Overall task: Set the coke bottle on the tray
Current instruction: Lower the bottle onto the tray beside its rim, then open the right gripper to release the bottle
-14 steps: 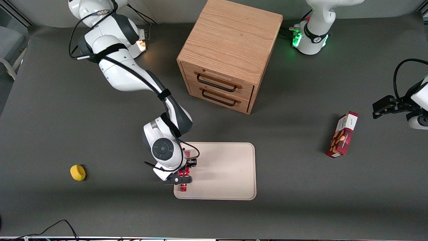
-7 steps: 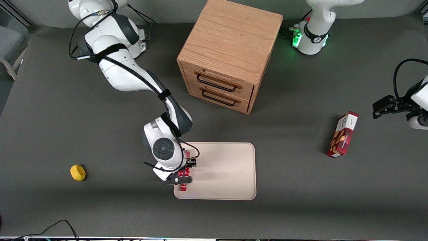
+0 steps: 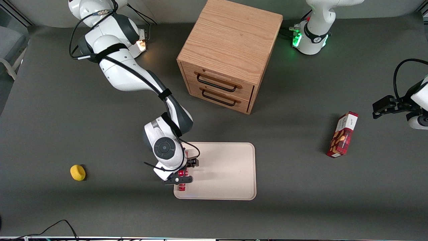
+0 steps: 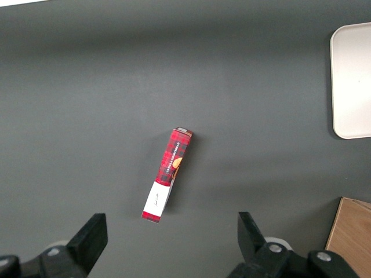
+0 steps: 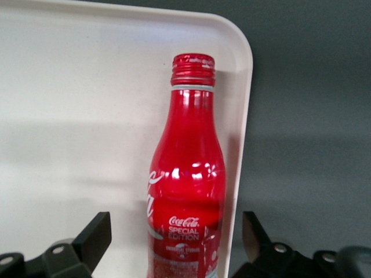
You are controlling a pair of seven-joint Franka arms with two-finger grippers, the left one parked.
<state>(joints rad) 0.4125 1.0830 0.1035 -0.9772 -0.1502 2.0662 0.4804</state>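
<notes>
The coke bottle [image 5: 186,174] is lying flat on the tray [image 5: 87,116], pressed close along the tray's rim near a rounded corner, cap pointing away from the wrist camera. The gripper [image 5: 177,243] is hanging directly above it with its fingers spread wide, one on each side of the bottle and touching neither side, so it is holding nothing. Judging from this, the placing itself is looking done: the bottle is resting inside the rim, and what is remaining is for the arm to be lifting clear without nudging it over the edge.

In the front view, the gripper [image 3: 182,174] is sitting in the lower middle of the frame over the tray's [image 3: 227,170] corner nearest the working arm, and only small red patches of the coke bottle [image 3: 182,187] are peeking out below the wrist. That view is giving the wider layout instead: the wooden drawer cabinet [image 3: 230,53] at upper centre, a yellow object [image 3: 78,172] at lower left on the worktop [image 3: 301,207], and a red snack box [image 3: 342,139] at right. The left wrist view is showing the snack box, one tray corner and a corner of the wooden cabinet only.
</notes>
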